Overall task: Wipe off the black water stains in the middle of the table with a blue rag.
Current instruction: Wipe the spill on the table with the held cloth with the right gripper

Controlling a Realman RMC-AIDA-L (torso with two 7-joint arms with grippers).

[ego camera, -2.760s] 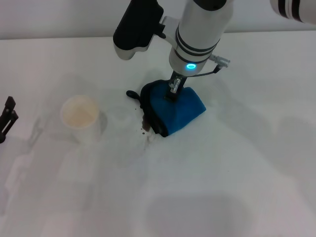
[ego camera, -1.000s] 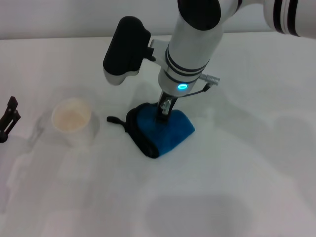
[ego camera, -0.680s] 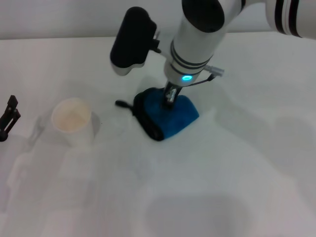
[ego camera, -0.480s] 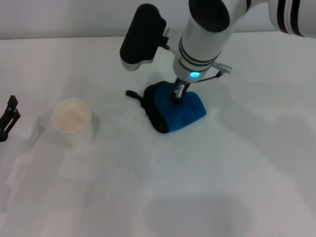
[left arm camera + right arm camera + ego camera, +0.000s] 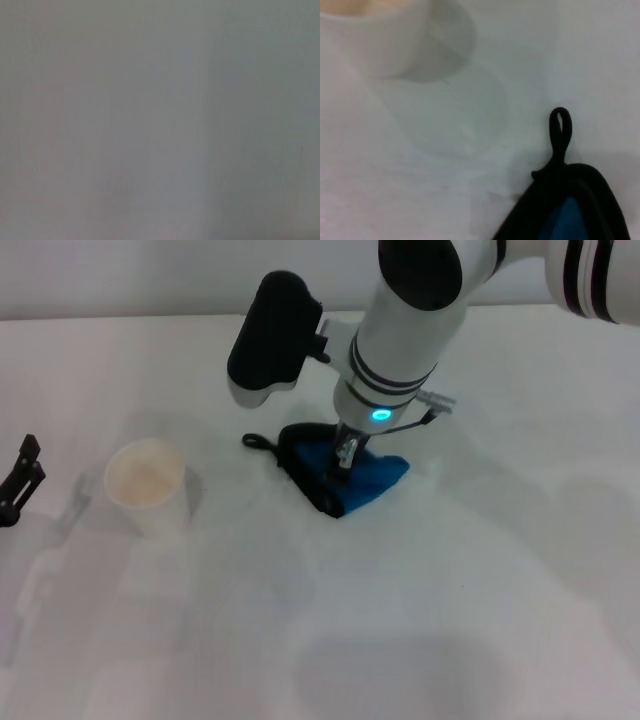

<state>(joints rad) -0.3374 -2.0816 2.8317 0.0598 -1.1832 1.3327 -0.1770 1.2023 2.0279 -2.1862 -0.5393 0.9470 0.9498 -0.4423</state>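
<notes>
The blue rag is pinned to the middle of the table by the right gripper, whose fingers are clamped on the cloth. A paper cup is seen nearby; the left gripper is parked at the table's edge.

The rag is laid near the middle of the desk, with its loop pointed toward the left edge. The right claw is set down on top of the rag. A cup is stood well apart toward the left edge, and the left claw is kept at that edge.
</notes>
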